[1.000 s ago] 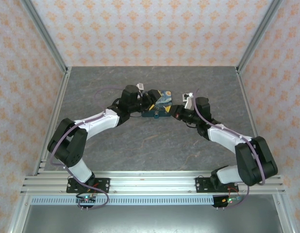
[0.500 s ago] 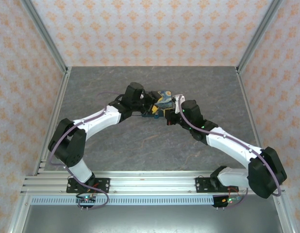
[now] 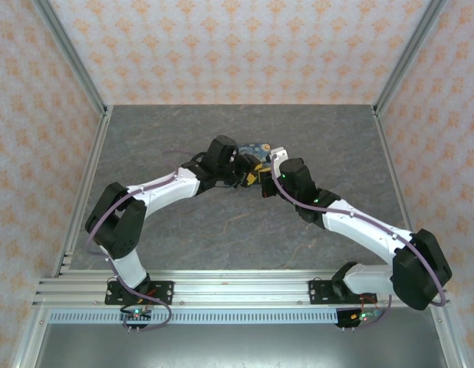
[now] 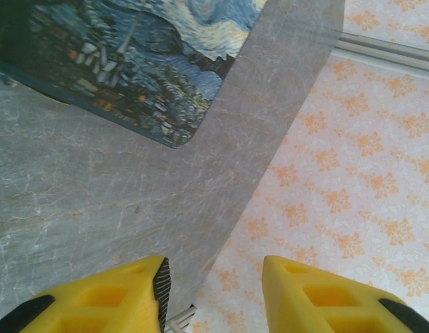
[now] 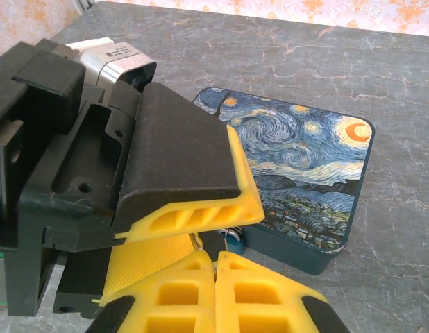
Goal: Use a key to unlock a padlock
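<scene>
From the top camera, both arms reach to the middle of the grey table [image 3: 183,222] and meet at the near side of the dark blue starry tin [image 3: 256,147]. The left gripper [image 3: 251,172] and the right gripper [image 3: 264,187] are just beside each other there.

In the left wrist camera, the left gripper [image 4: 214,291] has its yellow fingers [image 4: 117,298] apart, with bare table and patterned wall [image 4: 339,173] in the gap. The tin [image 4: 131,55] lies ahead at the upper left.

In the right wrist camera, the right gripper [image 5: 216,274] has its fingers [image 5: 263,291] pressed together. The left gripper [image 5: 180,208] is just above them. A small pale piece [image 5: 232,238], perhaps the key, shows at the right fingertips, beside the near wall of the tin [image 5: 305,166]; it is mostly hidden, so I cannot tell if it is held
</scene>
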You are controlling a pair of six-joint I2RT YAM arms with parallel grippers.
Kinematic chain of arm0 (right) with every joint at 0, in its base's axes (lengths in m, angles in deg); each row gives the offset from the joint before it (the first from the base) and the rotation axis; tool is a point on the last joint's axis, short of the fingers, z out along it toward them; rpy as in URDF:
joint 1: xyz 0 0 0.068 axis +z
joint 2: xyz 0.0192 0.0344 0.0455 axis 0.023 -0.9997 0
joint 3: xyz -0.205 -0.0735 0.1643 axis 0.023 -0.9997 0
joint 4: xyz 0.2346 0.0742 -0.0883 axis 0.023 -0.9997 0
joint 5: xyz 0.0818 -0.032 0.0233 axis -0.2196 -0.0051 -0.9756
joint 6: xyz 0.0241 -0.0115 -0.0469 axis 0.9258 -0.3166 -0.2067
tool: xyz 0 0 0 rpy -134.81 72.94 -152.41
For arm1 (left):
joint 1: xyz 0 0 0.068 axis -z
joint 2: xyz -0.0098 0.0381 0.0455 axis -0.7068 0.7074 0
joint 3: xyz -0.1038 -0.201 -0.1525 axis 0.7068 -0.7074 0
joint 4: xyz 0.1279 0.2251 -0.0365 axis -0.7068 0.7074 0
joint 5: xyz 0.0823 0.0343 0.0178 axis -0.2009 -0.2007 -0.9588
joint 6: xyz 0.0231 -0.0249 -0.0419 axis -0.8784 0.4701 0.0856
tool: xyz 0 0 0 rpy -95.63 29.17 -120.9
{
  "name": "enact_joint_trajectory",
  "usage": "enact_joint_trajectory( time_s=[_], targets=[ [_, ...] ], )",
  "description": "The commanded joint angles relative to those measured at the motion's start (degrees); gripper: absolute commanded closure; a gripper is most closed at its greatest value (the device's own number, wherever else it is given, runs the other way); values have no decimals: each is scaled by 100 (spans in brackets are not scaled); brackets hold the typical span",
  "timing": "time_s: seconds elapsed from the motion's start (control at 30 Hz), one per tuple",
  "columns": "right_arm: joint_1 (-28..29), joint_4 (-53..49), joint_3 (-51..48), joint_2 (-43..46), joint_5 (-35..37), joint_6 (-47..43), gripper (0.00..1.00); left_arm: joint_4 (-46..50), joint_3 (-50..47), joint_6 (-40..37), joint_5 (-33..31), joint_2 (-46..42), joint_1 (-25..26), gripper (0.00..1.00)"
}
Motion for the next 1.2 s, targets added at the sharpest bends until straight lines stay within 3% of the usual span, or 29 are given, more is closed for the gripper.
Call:
enact_joint_trajectory(
  time_s=[0.0,0.27,0.4,0.5,0.6,0.63,0.67,0.93,1.17],
  targets=[
    [43,-2,181,-83,179,-134,100,54,210,60,21,44,52,62],
    [44,-9,227,-187,160,-112,100,45,212,68,13,65,63,80],
    [49,-8,240,-192,174,-97,100,48,187,47,21,69,72,98],
    [53,-58,286,-181,191,-74,99,29,155,4,24,95,72,100],
    [1,-192,307,-35,301,159,58,-76,96,-187,-8,112,55,100],
    [-71,-214,287,63,201,302,48,-95,103,-349,-22,130,40,100],
    [-196,-219,257,146,29,465,45,-109,101,-505,-51,138,21,100],
    [-1359,260,-102,663,-1548,2541,38,-506,34,-2390,-296,27,-148,100],
    [-1701,2093,-541,82,-2565,4753,38,-1588,-396,-3666,-451,-263,-174,100]
  ],
)
